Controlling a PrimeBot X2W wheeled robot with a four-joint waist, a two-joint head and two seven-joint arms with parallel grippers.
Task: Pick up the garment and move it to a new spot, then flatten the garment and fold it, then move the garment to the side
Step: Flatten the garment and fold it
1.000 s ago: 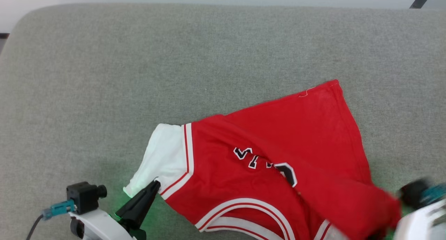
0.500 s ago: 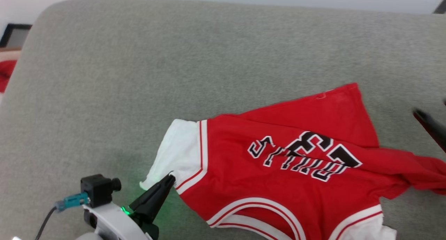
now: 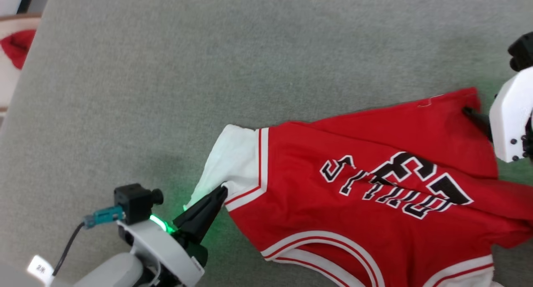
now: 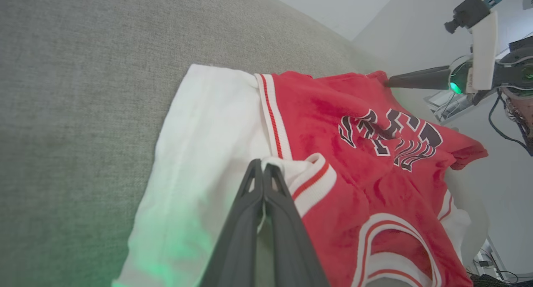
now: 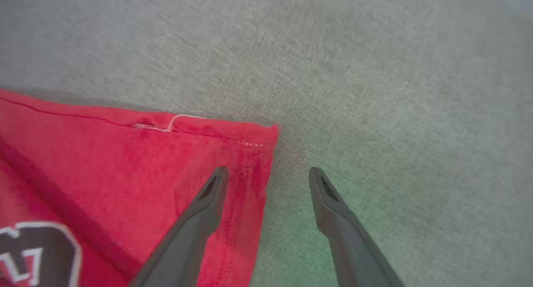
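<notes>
The garment (image 3: 354, 187), a red jersey with white sleeves and black white-outlined numerals, lies spread on the grey cushion. My left gripper (image 3: 220, 193) is shut on the near white sleeve beside its striped seam; the left wrist view shows its fingers (image 4: 263, 166) pinching a folded bit of that sleeve (image 4: 208, 133). My right gripper (image 5: 267, 172) stands open at the far hem corner of the garment (image 5: 125, 162), with one finger over the red cloth and the other over the bare cushion. The head view places this gripper (image 3: 472, 112) at the garment's upper right corner.
The grey fabric cushion (image 3: 208, 70) extends well beyond the garment to the left and far side. Its left edge runs down the head view, and a red object (image 3: 16, 47) lies past it at the top left.
The head camera has shifted. My right gripper let go, opened, and moved from the near right to the far hem corner. The folded-over cloth fell back, showing the numerals. The left gripper still holds the sleeve.
</notes>
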